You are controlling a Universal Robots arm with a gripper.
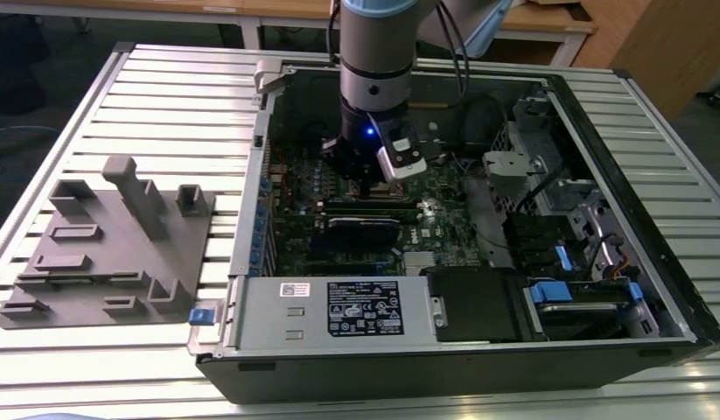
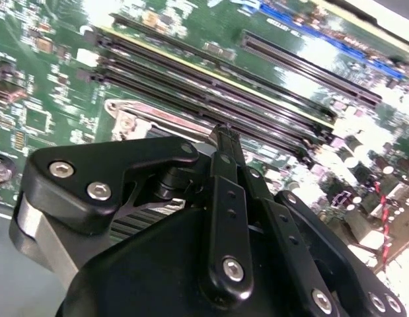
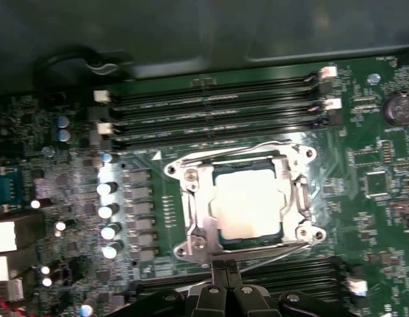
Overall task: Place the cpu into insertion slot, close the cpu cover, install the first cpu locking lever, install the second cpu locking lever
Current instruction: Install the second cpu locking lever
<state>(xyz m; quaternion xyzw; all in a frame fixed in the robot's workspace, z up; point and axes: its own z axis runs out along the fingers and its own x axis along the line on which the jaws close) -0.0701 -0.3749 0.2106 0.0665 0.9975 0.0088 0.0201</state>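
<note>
One cpu, its pale silver top facing up, sits flat in the insertion slot on the green motherboard, with a thin dark rim of socket showing along its edges. Lying down over it is the cpu cover, a silvery frame whose window lets the chip's top show through, so the chip appears seated and the cover lowered. Thin wire locking levers run along the frame's sides; whether either is hooked home I cannot tell. Beside the socket, long black memory slots lie parallel to one of its sides, and a row of small capacitors stands along another. The gripper hangs just beside the socket's edge in the first wrist view, its two black fingers pressed together into a narrow tip with nothing between them, a shape that would suit pushing on a thin lever or plate rather than pinching. In the exterior view the gripper reaches straight down into the open computer case, over the middle of the board. That case rests on a slatted metal table, and a grey fixture block sits near the table's edge at the exterior view's left.
</note>
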